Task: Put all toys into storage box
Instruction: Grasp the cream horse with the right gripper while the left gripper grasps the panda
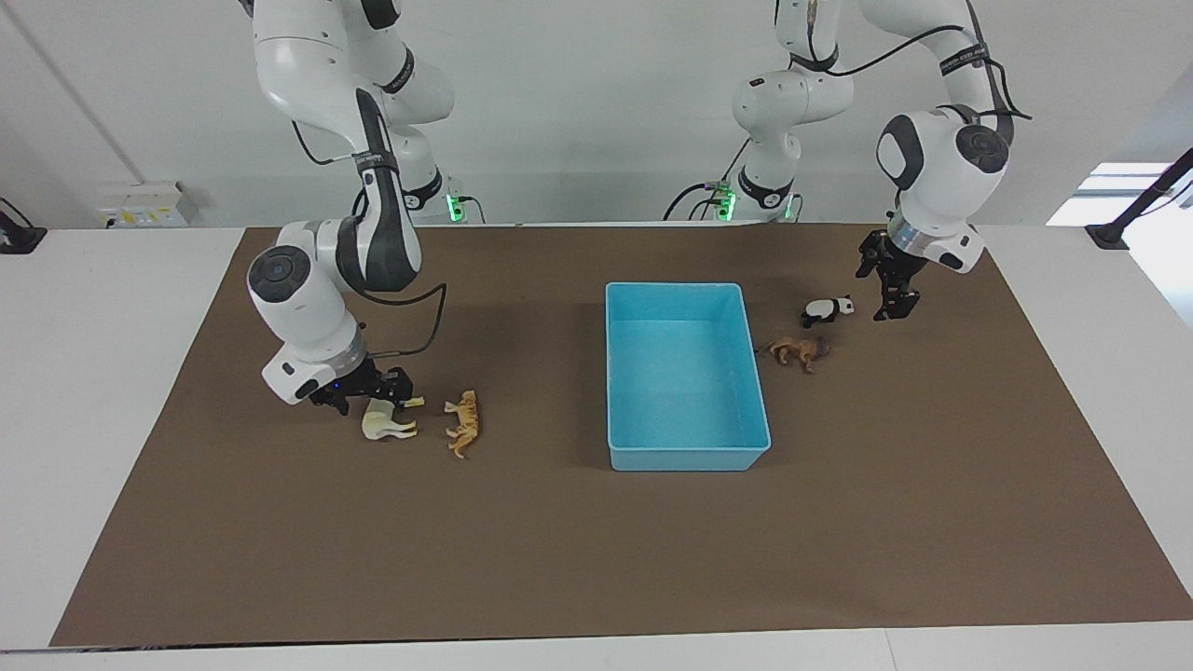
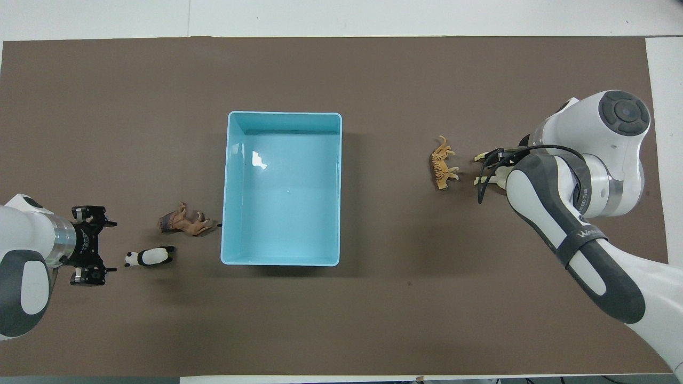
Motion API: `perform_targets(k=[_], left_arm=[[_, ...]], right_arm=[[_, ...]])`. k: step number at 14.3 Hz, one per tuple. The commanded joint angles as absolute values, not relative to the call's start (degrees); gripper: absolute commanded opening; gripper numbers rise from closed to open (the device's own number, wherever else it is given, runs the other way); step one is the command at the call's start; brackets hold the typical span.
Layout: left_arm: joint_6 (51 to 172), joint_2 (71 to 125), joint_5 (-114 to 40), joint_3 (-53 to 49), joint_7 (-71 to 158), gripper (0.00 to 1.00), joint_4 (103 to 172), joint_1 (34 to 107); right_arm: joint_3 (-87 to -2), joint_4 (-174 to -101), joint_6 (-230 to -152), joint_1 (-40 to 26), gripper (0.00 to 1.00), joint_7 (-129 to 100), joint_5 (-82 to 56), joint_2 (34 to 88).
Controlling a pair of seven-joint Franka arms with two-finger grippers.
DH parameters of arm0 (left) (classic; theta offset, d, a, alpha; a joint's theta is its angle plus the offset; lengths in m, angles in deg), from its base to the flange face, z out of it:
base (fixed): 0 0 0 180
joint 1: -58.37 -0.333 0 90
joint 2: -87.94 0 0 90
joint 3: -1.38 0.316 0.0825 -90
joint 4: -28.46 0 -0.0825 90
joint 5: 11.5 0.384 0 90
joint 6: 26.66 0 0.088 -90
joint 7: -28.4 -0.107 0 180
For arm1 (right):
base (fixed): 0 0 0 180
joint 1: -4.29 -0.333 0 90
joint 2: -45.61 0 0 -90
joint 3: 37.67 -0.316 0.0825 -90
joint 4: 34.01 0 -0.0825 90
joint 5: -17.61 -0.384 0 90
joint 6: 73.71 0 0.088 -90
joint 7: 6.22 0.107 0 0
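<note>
The light blue storage box stands empty mid-mat. My right gripper is low over the cream llama, which lies beside the orange tiger toward the right arm's end. In the overhead view the right arm hides that gripper; only the llama's legs show, next to the tiger. The panda and brown lion lie beside the box toward the left arm's end. My left gripper is open and empty, just beside the panda.
A brown mat covers the white table. The lion lies close against the box's wall. Power sockets sit at the table's robot end, and a black clamp stands at the left arm's end.
</note>
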State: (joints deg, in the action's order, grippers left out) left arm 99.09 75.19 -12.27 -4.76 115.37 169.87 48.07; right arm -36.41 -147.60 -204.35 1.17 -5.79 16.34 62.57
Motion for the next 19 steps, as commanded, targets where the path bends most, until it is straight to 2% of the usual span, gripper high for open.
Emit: perform_targets(k=[1,3,4,6,7,8,9,10,13,14,15,17,19], left_arm=[[106.3,73.4,-12.7,-4.2,119.0,1.0,175.7,49.0],[109.6,74.3,-12.7,-4.2,123.0,1.0,177.1,50.4],[110.8,75.4,-12.7,-4.2,124.9,1.0,177.2,51.1],[111.8,75.9,-12.7,-4.2,127.1,1.0,177.4,52.7],[112.4,75.9,-12.7,-4.2,127.9,1.0,178.1,53.2],[112.7,75.8,-12.7,-4.2,128.7,1.0,178.3,54.0],[112.8,75.8,-12.7,-4.2,128.8,1.0,178.6,54.1],[113.2,75.7,-12.7,-4.2,128.9,1.0,178.8,54.1],[116.8,75.7,-12.7,-4.2,128.8,0.99,181.3,54.0],[117.6,75.7,-12.7,-4.2,128.9,0.92,181.9,53.8],[117.9,75.7,-12.7,-4.2,128.8,0.89,182.2,53.7],[118.0,75.7,-12.7,-4.2,128.8,0.73,182.4,53.4],[118.0,75.7,-12.7,-4.2,128.8,0.41,182.4,53.3]], right_arm=[[-36.9,-149.8,-207.0,2.1,0.95,-6.8,15.1,62.9],[-36.9,-150.1,-208.5,2.3,0.94,-8.1,13.6,63.8],[-36.9,-150.4,-208.7,2.4,0.91,-8.6,13.2,63.8],[-36.9,-150.4,-208.6,2.4,0.75,-8.7,13.2,63.8],[-36.9,-150.4,-208.6,2.4,0.52,-8.7,13.2,63.8],[-36.9,-150.3,-208.6,2.4,0.34,-8.7,13.2,63.8],[-36.9,-150.0,-208.5,2.4,0.11,-8.7,13.2,63.9],[-36.9,-149.4,-208.0,2.5,0.0,-8.7,13.2,63.9],[-36.9,-145.4,-203.6,2.4,0.0,-8.0,9.1,63.2],[-36.9,-142.4,-200.2,2.3,0.0,-7.9,6.7,63.3],[-36.8,-138.7,-196.4,1.7,0.0,-7.2,5.1,63.4],[-36.9,-132.3,-191.7,-0.4,0.0,-0.9,0.6,63.4],[-36.9,-127.7,-191.0,-5.7,0.0,9.3,-3.3,64.1]])
